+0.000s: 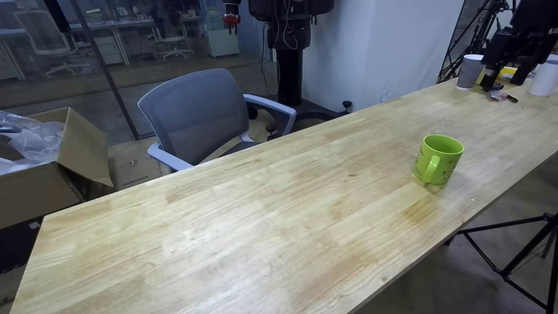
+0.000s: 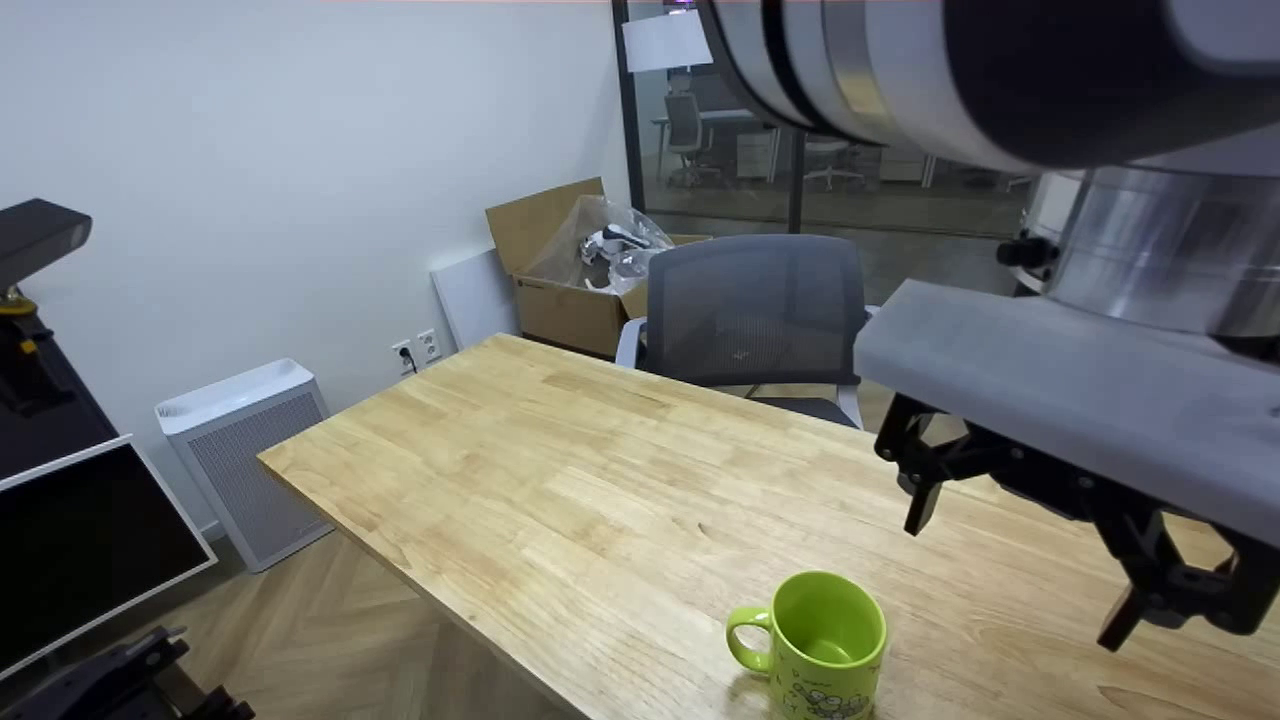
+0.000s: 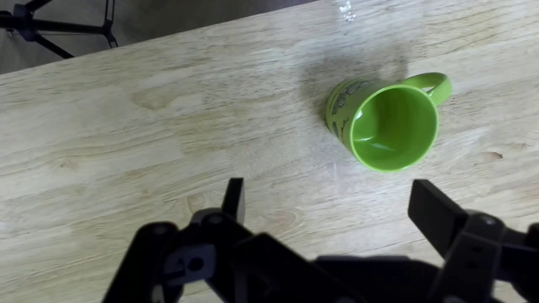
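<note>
green mug (image 3: 385,124), upright on the wooden table (image 3: 126,139), stands below our wide-parted, empty gripper (image 3: 328,189) and clear of its grasp, since in the wrist view we see it farther out and right of the gripper's middle, handle (image 3: 443,90) pointing away

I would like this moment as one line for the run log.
gripper: open, empty, above wooden table | green mug: upright on table, apart from gripper | grey chair: beside table
</note>
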Robot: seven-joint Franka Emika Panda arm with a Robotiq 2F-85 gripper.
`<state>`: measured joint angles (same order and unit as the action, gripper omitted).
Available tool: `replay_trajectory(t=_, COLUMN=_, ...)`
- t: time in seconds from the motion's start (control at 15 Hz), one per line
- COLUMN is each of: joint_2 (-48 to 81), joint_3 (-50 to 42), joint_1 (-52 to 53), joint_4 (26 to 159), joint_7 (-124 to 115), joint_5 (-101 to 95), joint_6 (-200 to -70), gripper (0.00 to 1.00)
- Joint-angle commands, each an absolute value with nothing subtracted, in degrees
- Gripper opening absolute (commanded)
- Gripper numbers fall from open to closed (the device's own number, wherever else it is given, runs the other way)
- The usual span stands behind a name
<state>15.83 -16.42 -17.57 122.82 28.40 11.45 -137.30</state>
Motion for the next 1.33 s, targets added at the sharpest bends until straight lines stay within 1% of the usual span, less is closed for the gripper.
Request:
replay_trajectory(t=0.0, joint_2=15.6, joint_3=-14.5, joint_1=-19.4, joint_4=122.7, joint_7=27.8, joint_5=10.6, joint_6=-137.2, gripper=1.0)
replay_trajectory(t=0.6, joint_2=15.6, joint_3=-14.4, joint_1=-19.4, joint_4=122.5, joint_7=27.8, joint_5=10.6, joint_6=-137.0, gripper=1.0)
replay_trajectory(t=1.27, joint_2=23.3, joint_3=-11.2, joint_1=-18.3, joint_4=120.2, joint_7=22.3, joint_5=8.0, joint_6=-141.8, gripper=1.0)
